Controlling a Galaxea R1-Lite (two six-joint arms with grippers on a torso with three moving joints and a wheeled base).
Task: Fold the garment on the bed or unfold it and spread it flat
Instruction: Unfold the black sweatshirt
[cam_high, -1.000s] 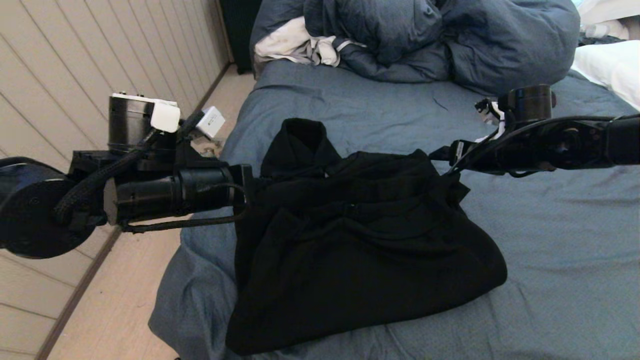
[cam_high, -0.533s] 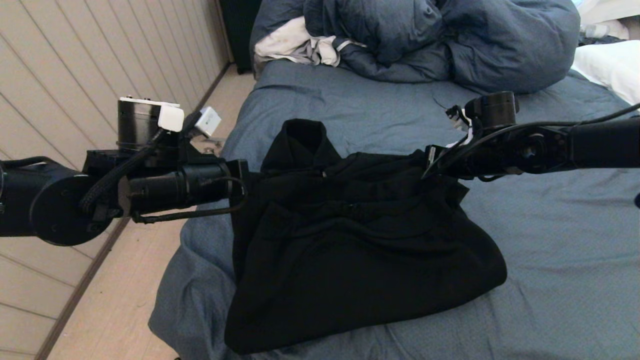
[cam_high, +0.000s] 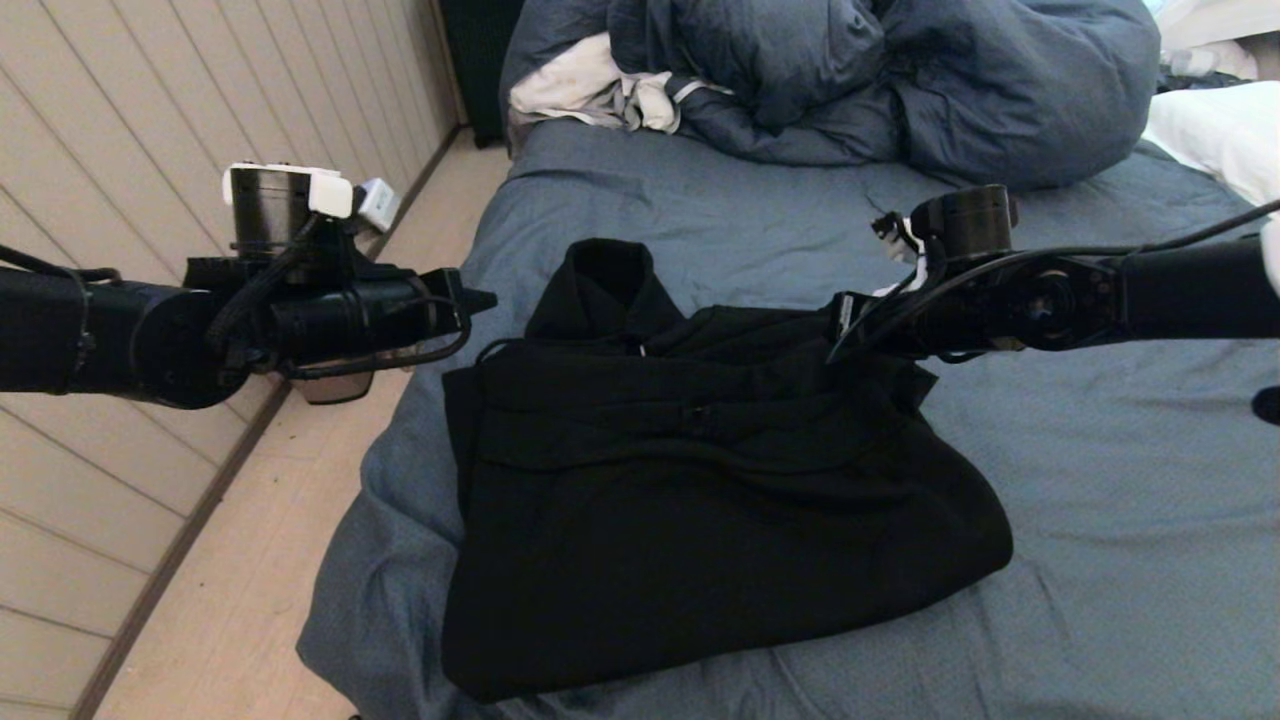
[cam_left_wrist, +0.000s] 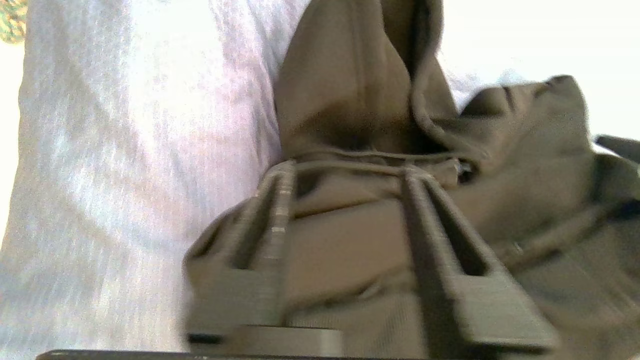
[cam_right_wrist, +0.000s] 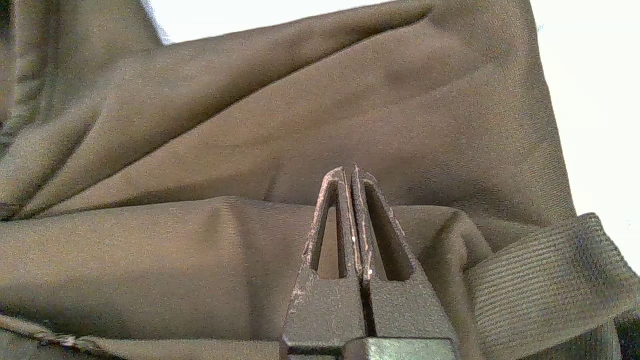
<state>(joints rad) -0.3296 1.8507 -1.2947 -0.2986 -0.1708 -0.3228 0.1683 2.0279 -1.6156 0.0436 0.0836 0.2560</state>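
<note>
The garment (cam_high: 700, 520), a black hooded sweatshirt, lies folded in a rough rectangle on the bed (cam_high: 1100, 520), hood pointing to the far side. My left gripper (cam_high: 480, 300) hovers just off the garment's far left corner, over the bed's left edge. In the left wrist view this left gripper (cam_left_wrist: 348, 170) is open, with the hood (cam_left_wrist: 350, 90) and part of the garment's body lying beyond its fingers. My right gripper (cam_high: 838, 330) is at the garment's far right corner. The right wrist view shows the right gripper (cam_right_wrist: 348, 170) shut, just above the fabric (cam_right_wrist: 200, 250), with nothing pinched between its fingers.
A puffy dark blue duvet (cam_high: 880, 70) and a white-grey cloth (cam_high: 590, 90) are heaped at the head of the bed. A white pillow (cam_high: 1220, 130) lies at the far right. The wooden floor (cam_high: 250, 580) and a panelled wall run along the bed's left side.
My left gripper opened, let go of the garment's left edge and drew back to the left; that edge dropped flat. My right gripper moved a little left and shut.
</note>
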